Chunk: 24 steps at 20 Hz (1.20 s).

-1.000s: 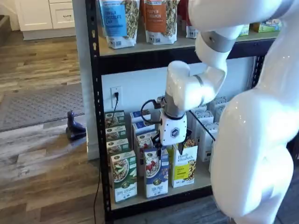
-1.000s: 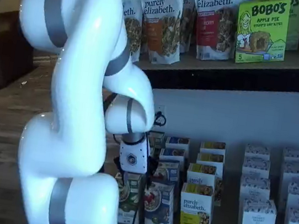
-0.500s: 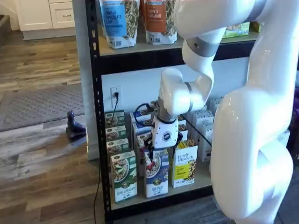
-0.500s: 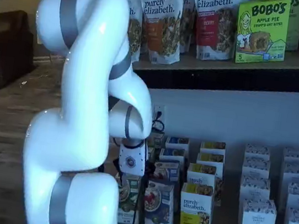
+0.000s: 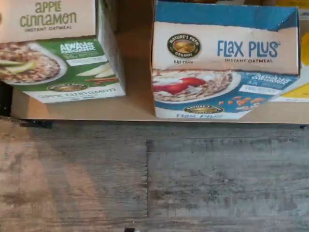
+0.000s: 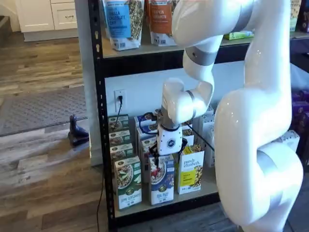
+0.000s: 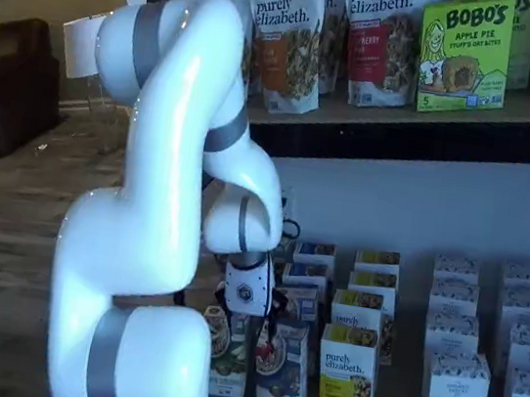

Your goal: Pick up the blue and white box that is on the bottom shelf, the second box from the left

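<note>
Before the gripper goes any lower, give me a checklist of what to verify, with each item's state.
1. The blue and white box stands upright at the front of the bottom shelf: ok.
2. Gripper is directly over that box: not yet, it is out in front of it.
3. Fingers open enough to straddle it: ok.
4. Gap to the green and white carton: ok in the wrist view.
5. Gap to the yellow and white carton: cannot tell.
6. Box not gripped yet: ok.
</note>
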{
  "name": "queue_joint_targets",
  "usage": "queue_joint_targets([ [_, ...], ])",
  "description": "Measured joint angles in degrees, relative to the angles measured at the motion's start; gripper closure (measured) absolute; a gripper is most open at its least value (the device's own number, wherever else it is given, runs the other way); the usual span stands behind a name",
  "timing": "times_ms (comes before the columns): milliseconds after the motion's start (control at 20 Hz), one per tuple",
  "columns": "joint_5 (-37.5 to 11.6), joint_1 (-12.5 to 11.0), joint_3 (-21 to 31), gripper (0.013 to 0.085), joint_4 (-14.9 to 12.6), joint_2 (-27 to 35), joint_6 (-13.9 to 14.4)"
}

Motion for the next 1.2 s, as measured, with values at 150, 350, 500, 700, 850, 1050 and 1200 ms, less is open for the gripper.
queue_joint_targets([
  [150,0.3,-0.5,-3.0,0.0130,0.6,3.0,-1.0],
  [350,1.1,-1.4,-7.7,0.0130,-1.7,7.1,0.3],
  [500,1.5,-2.2,-11.3,0.0130,-1.7,9.9,-0.6],
  [700,3.2,-2.9,-16.2,0.0130,-1.2,13.4,-1.7],
  [850,4.2,-3.1,-19.8,0.0130,-0.8,16.1,-2.3],
  [1050,4.8,-3.2,-23.6,0.0130,-0.5,18.8,-2.7],
  [1200,5.4,-3.2,-25.2,0.0130,-1.2,19.9,-2.1],
])
